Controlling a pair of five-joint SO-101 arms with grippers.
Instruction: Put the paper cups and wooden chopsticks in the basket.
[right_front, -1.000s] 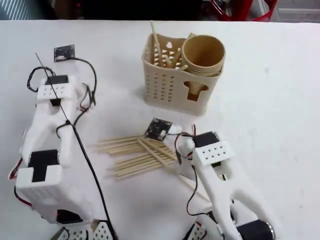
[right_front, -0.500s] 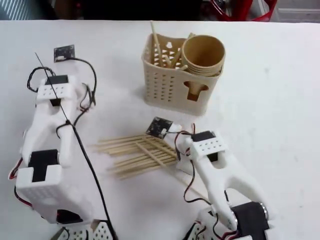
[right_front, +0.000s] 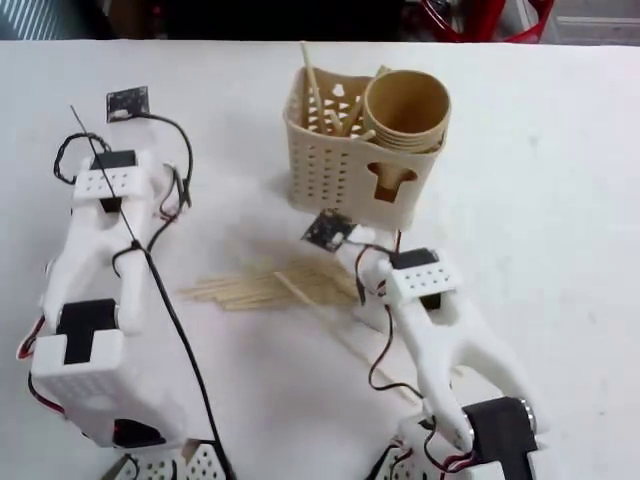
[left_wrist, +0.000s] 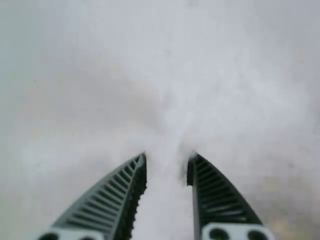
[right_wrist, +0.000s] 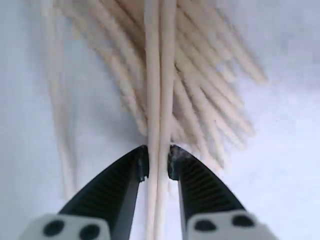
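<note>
Chopsticks (right_front: 270, 288) litter white table (right_front: 560, 200); red frame (right_front: 480, 18), perhaps chair, behind.

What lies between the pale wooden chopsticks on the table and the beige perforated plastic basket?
High view: bare white table between pale wooden chopsticks and beige perforated plastic basket, with the right arm's small dark square board over it.

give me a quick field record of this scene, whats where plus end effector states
basket: upright on the table, far side
paper cups: stacked inside the basket
chopsticks in basket: a few, standing tilted
loose chopsticks: pile lying on the table in front of the basket
right end effector: shut on two chopsticks at the pile
left end effector: open, over bare table
left to do: loose chopsticks into the basket
</note>
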